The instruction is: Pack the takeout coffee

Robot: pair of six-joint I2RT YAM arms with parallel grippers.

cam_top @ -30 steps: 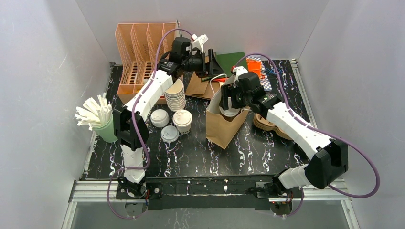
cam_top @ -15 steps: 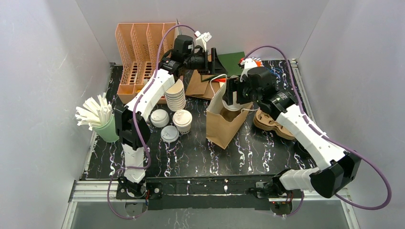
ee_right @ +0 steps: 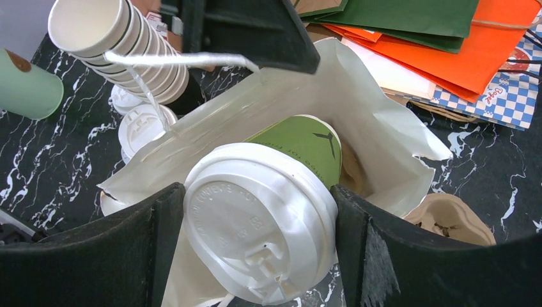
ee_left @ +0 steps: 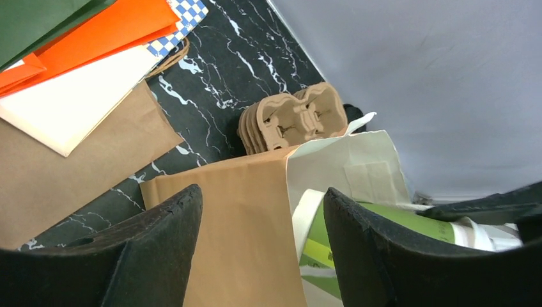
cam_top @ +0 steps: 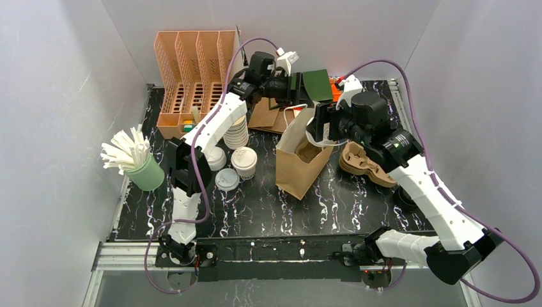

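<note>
Top external view: the black marbled table (cam_top: 255,204) carried everything. Left of its centre a second lidded cup (cam_top: 244,161) stood upright, not yet packed.
Left gripper (cam_top: 293,91): over the last second it had slid rightward along the table's far edge and hung just behind the bag's mouth. Its jaws stood well apart, and the left wrist view showed nothing between them. Whether a finger hooked the bag's white handle could not be told.
Paper bag (cam_top: 297,169): it stood near the table's middle. Its far wall rose taller and its mouth gaped wider than a second before.
Green cup (ee_right: 300,147): its lower end sat inside the bag's mouth, between the white-lined walls, while the lid end stayed above the rim.
Cup's axis: the long axis was tilted, with the white lid facing up toward the right wrist camera and the base pointing down and away into the bag.
Right gripper (ee_right: 257,188): it was clamped on the cup just under the lid, one finger on each side. It had lifted clearly, shifting a little toward the far right as its elbow swung out to the near right corner.
Meaning for the task: the cup was probably still to be lowered and released, and the wider mouth seemed to give it room.
</note>
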